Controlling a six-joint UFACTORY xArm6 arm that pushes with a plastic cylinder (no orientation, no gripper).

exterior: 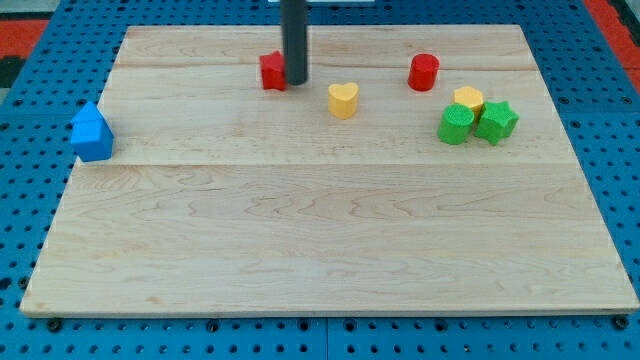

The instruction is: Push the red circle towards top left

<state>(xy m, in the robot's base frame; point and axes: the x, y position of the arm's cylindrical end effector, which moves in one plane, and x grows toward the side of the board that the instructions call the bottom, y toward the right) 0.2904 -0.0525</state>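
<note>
The red circle (424, 72), a short red cylinder, stands near the view's top, right of centre. My tip (295, 82) is the lower end of the dark rod coming down from the view's top edge. It stands well to the left of the red circle and touches the right side of another red block (272, 71), whose shape is partly hidden by the rod. A yellow heart (343, 100) lies between my tip and the red circle, slightly lower.
A yellow block (467, 99), a green round block (456, 125) and a green star-like block (496, 121) cluster just below and right of the red circle. A blue house-shaped block (92, 132) sits on the wooden board's left edge (75, 180).
</note>
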